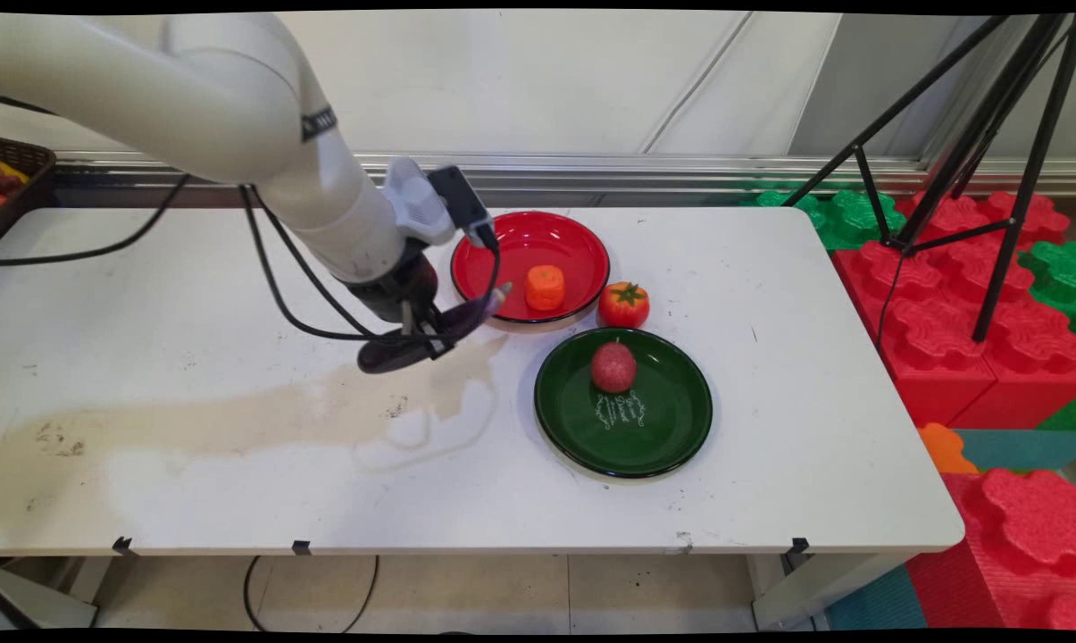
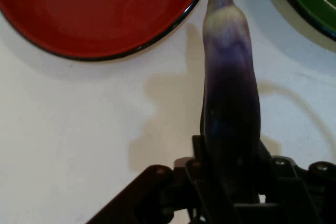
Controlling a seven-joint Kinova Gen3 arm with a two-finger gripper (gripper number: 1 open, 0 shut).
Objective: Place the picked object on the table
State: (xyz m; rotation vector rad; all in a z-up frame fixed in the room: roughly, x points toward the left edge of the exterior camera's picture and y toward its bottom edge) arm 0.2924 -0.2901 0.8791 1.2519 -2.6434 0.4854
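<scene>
Eggplant (image 2: 231, 103) clamped in jaws | tip beside red plate (image 1: 502, 259)

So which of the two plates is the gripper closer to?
The red plate, holding the orange fruit. The eggplant in the gripper tips toward its rim; the green plate lies further off.

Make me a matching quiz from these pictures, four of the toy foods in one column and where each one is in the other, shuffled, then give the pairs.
Things:
1. long purple toy eggplant
2. orange toy tangerine
3. red toy tomato with green stalk
4. round dark-red toy fruit

Places:
A. on the round green plate
B. on the white table, between the two plates
C. in the black gripper
D. on the round red plate

Pairs: 1-C, 2-D, 3-B, 4-A
</scene>
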